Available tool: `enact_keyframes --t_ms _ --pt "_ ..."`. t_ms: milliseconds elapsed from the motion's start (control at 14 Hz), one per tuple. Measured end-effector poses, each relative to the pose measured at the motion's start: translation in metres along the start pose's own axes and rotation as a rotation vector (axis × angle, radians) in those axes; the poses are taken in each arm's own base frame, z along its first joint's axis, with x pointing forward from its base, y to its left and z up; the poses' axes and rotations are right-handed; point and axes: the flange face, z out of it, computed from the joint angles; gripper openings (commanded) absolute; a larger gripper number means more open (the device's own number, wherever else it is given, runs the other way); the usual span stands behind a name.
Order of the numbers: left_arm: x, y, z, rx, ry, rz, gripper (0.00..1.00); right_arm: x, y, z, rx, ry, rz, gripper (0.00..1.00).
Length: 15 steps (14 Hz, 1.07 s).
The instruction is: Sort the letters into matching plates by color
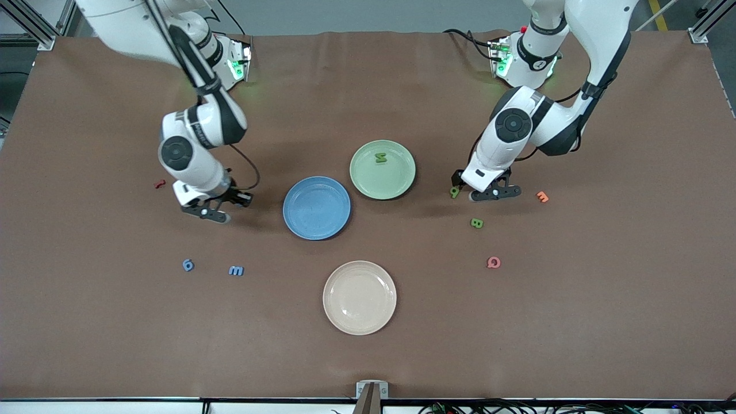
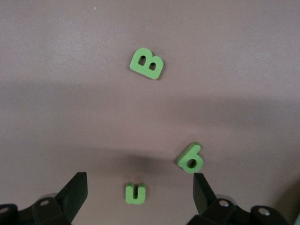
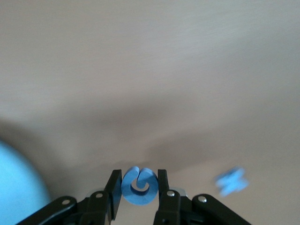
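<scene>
My right gripper (image 3: 139, 176) is shut on a round blue letter (image 3: 139, 189), over the table beside the blue plate (image 1: 317, 207) toward the right arm's end (image 1: 211, 213). My left gripper (image 2: 139, 185) stands open low over a green u (image 2: 135, 193), which lies between its fingers untouched. A green 9 (image 2: 191, 158) lies beside one fingertip and a green B (image 2: 146, 63) lies apart. In the front view this gripper (image 1: 490, 194) is beside the pale green plate (image 1: 397, 184), which holds one green letter (image 1: 380, 157). A blue 6 (image 1: 188, 265) and a blue m (image 1: 236, 270) lie nearer the camera.
A cream plate (image 1: 359, 297) sits nearest the camera, mid-table. A small red piece (image 1: 159, 184) lies beside the right arm. An orange piece (image 1: 542, 197) and a pink Q (image 1: 493, 263) lie near the left gripper, as do the green 9 (image 1: 455, 192) and B (image 1: 476, 223).
</scene>
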Motion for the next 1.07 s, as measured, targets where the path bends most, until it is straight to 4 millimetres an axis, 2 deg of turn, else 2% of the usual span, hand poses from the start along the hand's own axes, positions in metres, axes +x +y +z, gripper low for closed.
enact_keyframes --t_ms 215,286,358,429,573,716,930,1074 --pt "-0.009 -0.003 0.009 -0.011 0.001 0.01 0.99 -0.033 -0.078 -0.031 0.037 0.035 0.102 0.02" --pt "-0.014 -0.004 0.013 -0.014 0.001 0.013 0.99 -0.045 -0.099 -0.034 0.047 0.041 0.133 0.23" --pt "-0.018 -0.005 0.017 -0.021 0.002 0.017 0.98 -0.055 -0.116 -0.033 0.053 0.042 0.161 0.68" --pt "-0.024 -0.006 0.022 -0.028 0.003 0.02 0.98 -0.062 -0.13 -0.028 0.054 0.039 0.184 1.0" --pt "-0.035 -0.009 0.032 -0.029 -0.005 0.03 0.98 -0.064 -0.143 -0.013 0.043 0.03 0.203 1.0" --pt "-0.041 -0.011 0.038 -0.022 -0.012 0.046 0.95 -0.057 -0.14 -0.002 0.018 0.02 0.205 1.0" --pt "-0.043 -0.01 0.043 -0.032 -0.013 0.048 0.88 -0.038 -0.119 -0.002 -0.039 -0.011 0.139 1.0" --pt "-0.043 -0.009 0.046 -0.041 -0.017 0.048 0.83 -0.015 -0.093 -0.009 -0.048 -0.024 0.085 1.0"
